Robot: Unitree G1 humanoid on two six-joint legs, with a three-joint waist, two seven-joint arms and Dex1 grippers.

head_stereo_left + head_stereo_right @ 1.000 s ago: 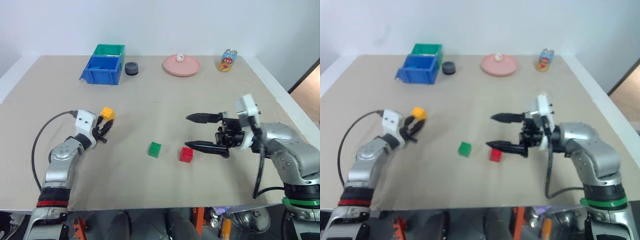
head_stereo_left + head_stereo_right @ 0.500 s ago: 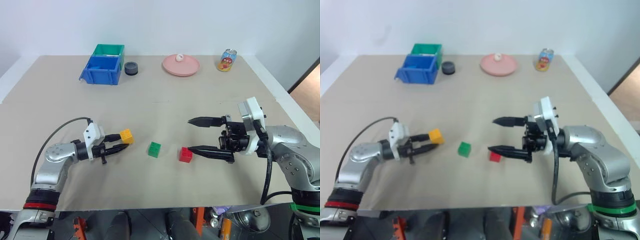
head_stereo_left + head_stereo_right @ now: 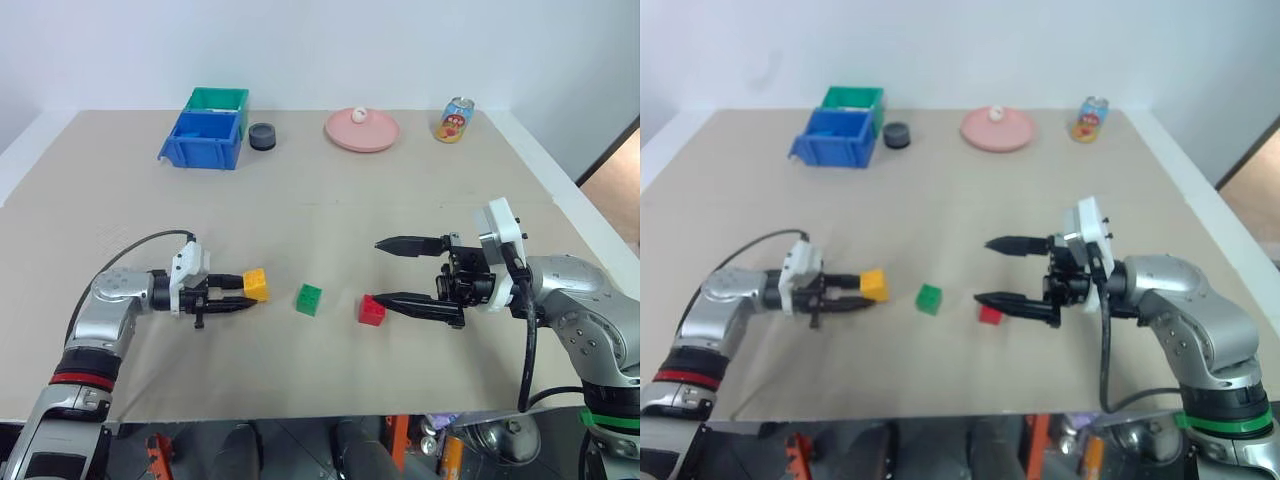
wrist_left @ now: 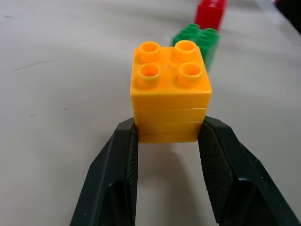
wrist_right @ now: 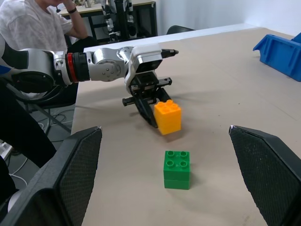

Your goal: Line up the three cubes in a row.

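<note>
Yellow-orange cube (image 3: 256, 284) pinched upright between the fingers of the left gripper (image 3: 236, 293), toward the table's (image 3: 320, 210) left front, presumably carried to extend the row. Green cube (image 3: 309, 299) just right of it, near the front-edge middle, resting free. Red cube (image 3: 372, 309) next along, already roughly in line, touching or just beside the lower finger of the right gripper (image 3: 392, 270), spread wide, holding nothing, probably waiting clear.
</note>
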